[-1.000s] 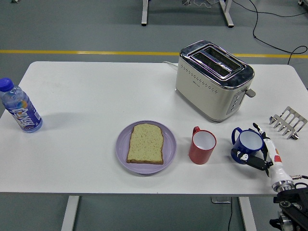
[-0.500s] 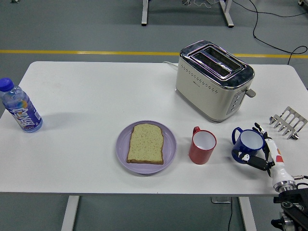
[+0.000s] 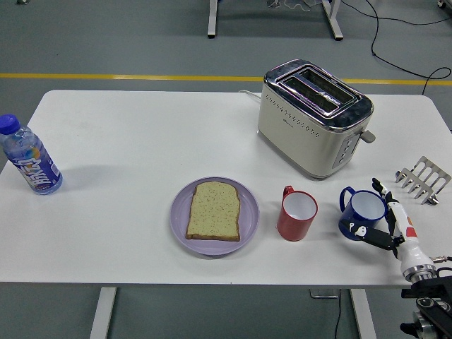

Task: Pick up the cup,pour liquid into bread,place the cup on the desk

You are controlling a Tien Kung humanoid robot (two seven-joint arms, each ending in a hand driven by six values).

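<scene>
A blue cup (image 3: 362, 214) stands upright on the white table at the right. My right hand (image 3: 376, 213) reaches in from the lower right corner, its fingers spread loosely around the cup's right side; the thumb lies low by the base and I see no firm grip. A red cup (image 3: 296, 215) stands left of the blue one. Further left, a slice of bread (image 3: 214, 210) lies on a purple plate (image 3: 180, 227). The left arm does not show.
A cream toaster (image 3: 314, 116) stands behind the cups. A metal toast rack (image 3: 422, 179) sits near the right edge, just behind my hand. A water bottle (image 3: 30, 157) stands at the far left.
My right hand has stayed about where it was. The blue cup has stayed in place.
</scene>
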